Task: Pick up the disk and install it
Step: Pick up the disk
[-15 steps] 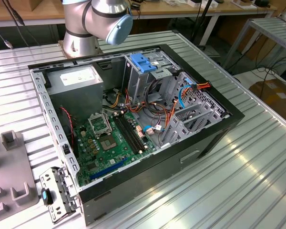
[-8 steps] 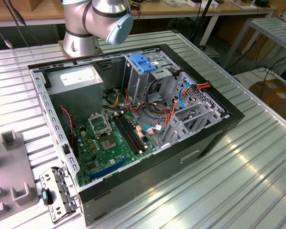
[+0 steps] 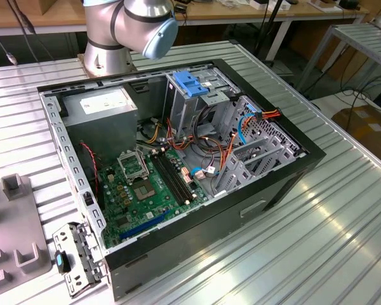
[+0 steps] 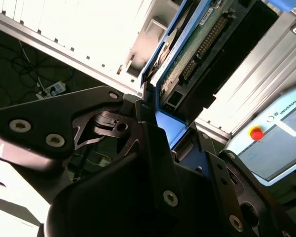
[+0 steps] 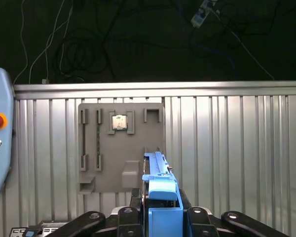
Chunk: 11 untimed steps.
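Disk (image 5: 156, 165) partly behind claw (image 5: 161, 200)

Around me spread a ribbed silver aluminium tabletop (image 3: 343, 241); beyond it stood a pale wooden bench (image 3: 241, 14), and black cables (image 5: 89, 47) trailed over dark floor (image 5: 158, 59).

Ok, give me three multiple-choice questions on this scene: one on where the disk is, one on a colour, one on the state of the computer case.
1. Where is the disk?
A) in the drive cage
B) held in the jaws
C) flat on the table

2. What colour are its rails?
A) red
B) yellow
C) blue

3. How is the computer case?
A) open, motherboard showing
B) closed by a side panel
C) wrapped in plastic

Answers:
1 B: both wrist views show the jaws clamped on the disk.
2 C: both wrist views show blue plastic along its sides.
3 A: the exterior view looks straight in at the boards and cables.
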Tool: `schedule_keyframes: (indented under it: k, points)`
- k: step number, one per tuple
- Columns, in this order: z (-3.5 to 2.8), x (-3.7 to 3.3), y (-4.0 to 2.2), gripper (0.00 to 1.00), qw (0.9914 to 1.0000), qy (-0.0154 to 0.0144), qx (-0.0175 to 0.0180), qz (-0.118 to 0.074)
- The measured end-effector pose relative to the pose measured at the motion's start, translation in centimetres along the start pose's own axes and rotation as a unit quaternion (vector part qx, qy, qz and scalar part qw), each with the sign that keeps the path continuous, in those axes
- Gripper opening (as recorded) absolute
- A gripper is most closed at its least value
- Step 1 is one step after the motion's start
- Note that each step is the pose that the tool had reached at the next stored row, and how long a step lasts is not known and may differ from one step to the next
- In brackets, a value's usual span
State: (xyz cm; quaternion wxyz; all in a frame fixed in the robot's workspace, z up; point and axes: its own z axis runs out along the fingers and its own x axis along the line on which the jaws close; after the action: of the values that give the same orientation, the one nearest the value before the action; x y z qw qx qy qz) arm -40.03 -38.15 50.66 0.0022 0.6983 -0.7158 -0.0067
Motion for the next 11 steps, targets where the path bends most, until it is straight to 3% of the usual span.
schedule_keyframes:
  k: [6, 9, 11]
  points:
    - [0.05, 0.09, -1.66, 0.37, 1.00000, 0.0000, 0.0000, 0.000]
    - [0.09, 0.18, -3.02, 0.37, 1.00000, 0.0000, 0.0000, 0.000]
    - [0.11, 0.19, -3.48, 0.37, 1.00000, 0.0000, 0.0000, 0.000]
